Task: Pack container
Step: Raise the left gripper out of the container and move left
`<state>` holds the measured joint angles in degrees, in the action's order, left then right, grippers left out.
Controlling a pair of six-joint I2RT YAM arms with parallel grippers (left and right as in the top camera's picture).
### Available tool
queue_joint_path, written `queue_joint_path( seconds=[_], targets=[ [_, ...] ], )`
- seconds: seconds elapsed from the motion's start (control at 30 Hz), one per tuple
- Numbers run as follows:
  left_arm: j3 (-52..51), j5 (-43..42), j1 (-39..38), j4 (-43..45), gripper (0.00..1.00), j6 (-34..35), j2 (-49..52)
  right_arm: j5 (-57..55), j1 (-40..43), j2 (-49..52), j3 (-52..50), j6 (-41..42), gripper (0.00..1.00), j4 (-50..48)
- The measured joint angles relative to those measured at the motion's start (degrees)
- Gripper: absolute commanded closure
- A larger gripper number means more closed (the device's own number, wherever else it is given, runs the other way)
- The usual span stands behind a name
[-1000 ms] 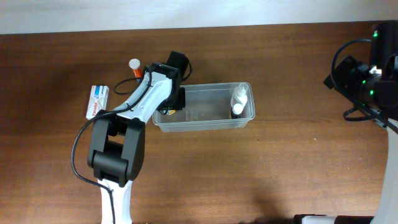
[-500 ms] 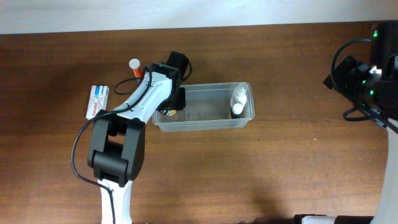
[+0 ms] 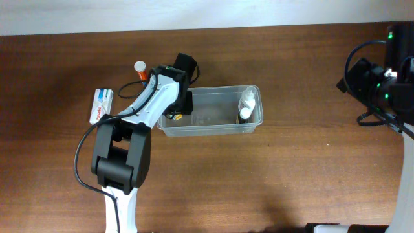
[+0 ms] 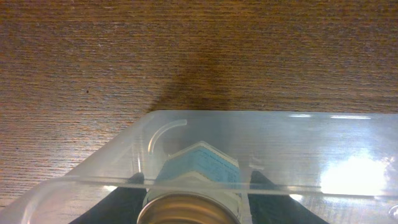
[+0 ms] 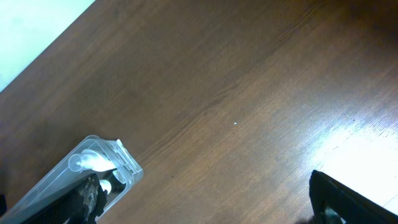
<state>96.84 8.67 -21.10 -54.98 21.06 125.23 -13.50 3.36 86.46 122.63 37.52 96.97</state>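
The left end effector [image 4: 193,208] pinches a small blue-label jar [image 4: 200,169], now low inside the near end of the clear container [image 3: 213,131]; the container has slid a little on the counter [image 3: 291,175]; the jar looks nearly packed; I cannot tell about the right end effector [image 5: 348,199].

One container [image 3: 207,131] on the counter [image 3: 291,181]. Inside it, three things: one small white bottle and one small dark, white-capped bottle at its right end, one blue-labelled jar [image 4: 202,167] at its left end. Outside it, two more: one box [image 3: 101,105] off its left end, one white-capped orange bottle [image 3: 140,68] by its far left corner. Two arms: the left arm [image 3: 123,139] over the container's left end, the right arm [image 3: 388,84] well to its right.
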Motion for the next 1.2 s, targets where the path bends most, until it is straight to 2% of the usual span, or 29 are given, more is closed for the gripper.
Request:
queue_joint_path(
  seconds=[0.77,1.2],
  targets=[
    [3.1,-0.5,0.0,-2.9,0.47,0.0,-0.9,0.0,0.0,0.0,0.0,0.0,0.02,0.0],
    [3.1,-0.7,0.0,-6.2,0.46,-0.3,-12.7,0.0,0.0,0.0,0.0,0.0,0.02,0.0]
  ],
)
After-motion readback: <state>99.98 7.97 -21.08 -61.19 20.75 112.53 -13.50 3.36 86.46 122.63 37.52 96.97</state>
